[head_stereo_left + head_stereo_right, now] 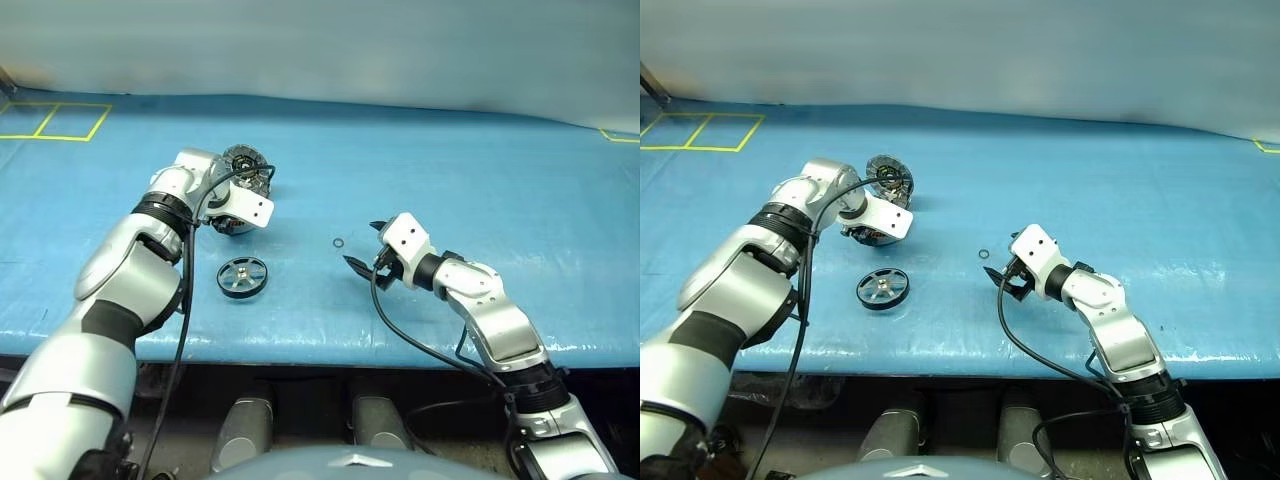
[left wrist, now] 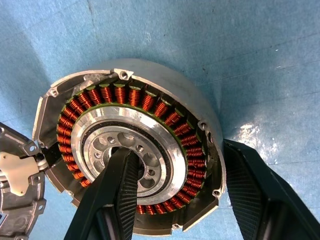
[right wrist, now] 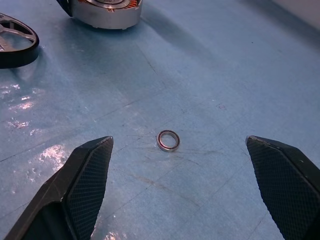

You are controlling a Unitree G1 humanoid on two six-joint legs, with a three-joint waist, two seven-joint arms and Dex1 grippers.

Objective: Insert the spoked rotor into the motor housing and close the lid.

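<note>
Left gripper (image 2: 175,195) was placed over the motor housing (image 2: 130,150), one finger inside its centre, the other outside its wall; contact could not be told | right gripper (image 3: 180,175) was spread wide, a small loose ring (image 3: 168,140) lying on the table ahead of its fingertips | spoked rotor (image 1: 242,277) was seen flat on the blue table (image 1: 450,170), near the housing | lid (image 1: 246,163) was hinged open.

Motor housing (image 2: 165,95): machined bright metal, glossy copper windings (orange). Fingers (image 2: 117,200): matt black, cross-hatched. Table cover (image 1: 480,180): glossy blue sheet.
</note>
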